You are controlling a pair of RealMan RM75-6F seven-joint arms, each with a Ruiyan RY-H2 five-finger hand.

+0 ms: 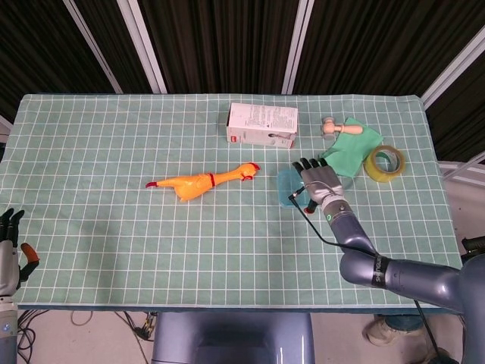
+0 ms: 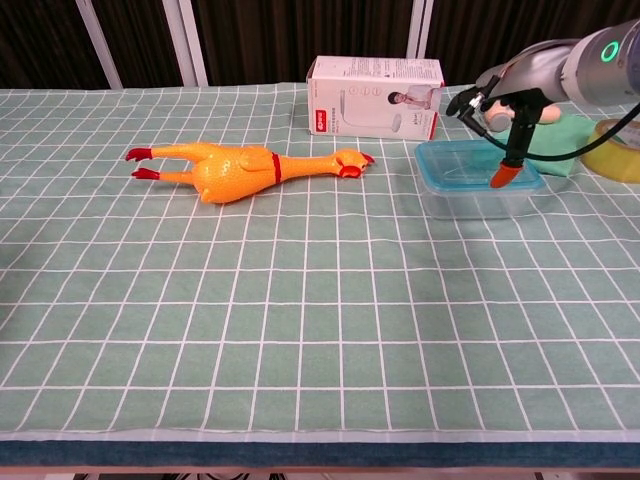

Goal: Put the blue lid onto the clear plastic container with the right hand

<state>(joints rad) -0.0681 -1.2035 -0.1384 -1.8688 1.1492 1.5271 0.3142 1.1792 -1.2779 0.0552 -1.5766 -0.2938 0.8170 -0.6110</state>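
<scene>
The blue lid (image 2: 462,165) lies flat on top of the clear plastic container (image 2: 468,198), right of the table's middle. My right hand (image 2: 512,95) hovers over the lid's far right part with its fingers spread and nothing held. One orange-tipped finger (image 2: 505,176) points down at the lid; contact cannot be told. In the head view the right hand (image 1: 319,181) covers most of the lid (image 1: 285,184). My left hand (image 1: 10,244) hangs off the table's near left corner, fingers apart and holding nothing.
A yellow rubber chicken (image 2: 235,165) lies left of the container. A white carton (image 2: 375,96) stands behind it. A green cloth (image 1: 352,149), a wooden piece (image 1: 333,127) and a roll of tape (image 1: 385,163) lie at the back right.
</scene>
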